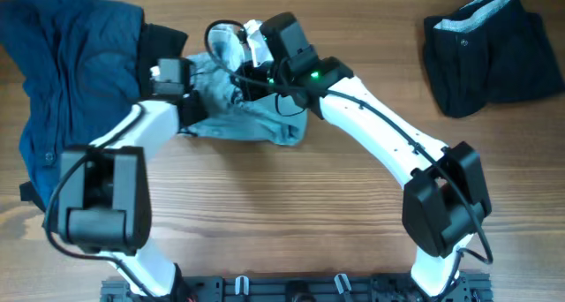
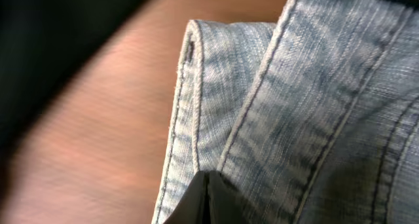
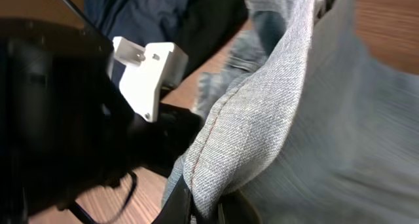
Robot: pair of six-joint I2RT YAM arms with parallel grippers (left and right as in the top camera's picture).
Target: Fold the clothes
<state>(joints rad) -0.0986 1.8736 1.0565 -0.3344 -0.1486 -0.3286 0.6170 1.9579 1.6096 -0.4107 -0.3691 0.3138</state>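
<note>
My left jaws and right jaws each pinch shut on the pale faded-blue denim shorts (image 1: 252, 125), the left holding an edge down at the wooden tabletop (image 1: 291, 214), the right holding one above it, presumably to fold it.

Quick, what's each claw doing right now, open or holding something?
Left gripper: closed, pinching the denim shorts.
Right gripper: closed, pinching a fold of the same shorts.

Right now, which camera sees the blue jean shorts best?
The overhead view. It shows the denim shorts as a whole bunched heap on the table, though the left arm and right arm cover part. The left wrist view shows only a stitched cuff close up; the right wrist view only a hanging fold, partly blurred.
</note>
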